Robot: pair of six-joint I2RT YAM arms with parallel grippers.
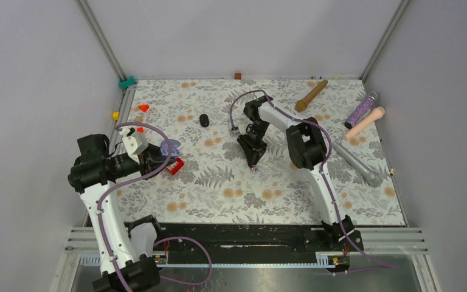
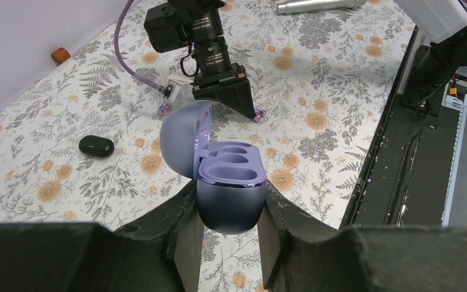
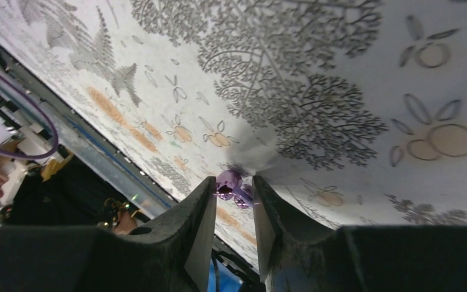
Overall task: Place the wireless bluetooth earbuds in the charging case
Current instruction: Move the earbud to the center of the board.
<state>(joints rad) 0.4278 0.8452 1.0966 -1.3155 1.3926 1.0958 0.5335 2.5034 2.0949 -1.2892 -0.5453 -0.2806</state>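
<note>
Holding the charging case [image 2: 231, 210] clamped by its dark lower shell, the left claw [image 2: 229, 199] keeps it raised above the floral surface [image 2: 316, 79] with the lid swung back and the two pale wells facing up and outward. Both wells are empty, so the case seems to be offered as a steady target rather than left lying where it could slide. Across from it, the right claw [image 3: 233, 181] slants down at the surface, its fingers drawn narrow around a pale purple earbud [image 3: 228, 184]. The pads appear to touch both sides of the bud, which sits against the surface near its middle, well apart from the case. That steep approach probably suits something this tiny, giving the tips a pinch from above. A small black oval item [image 2: 96, 146] lies off to one side, and it looks too large to be another bud. No bud is in the case yet.
</note>
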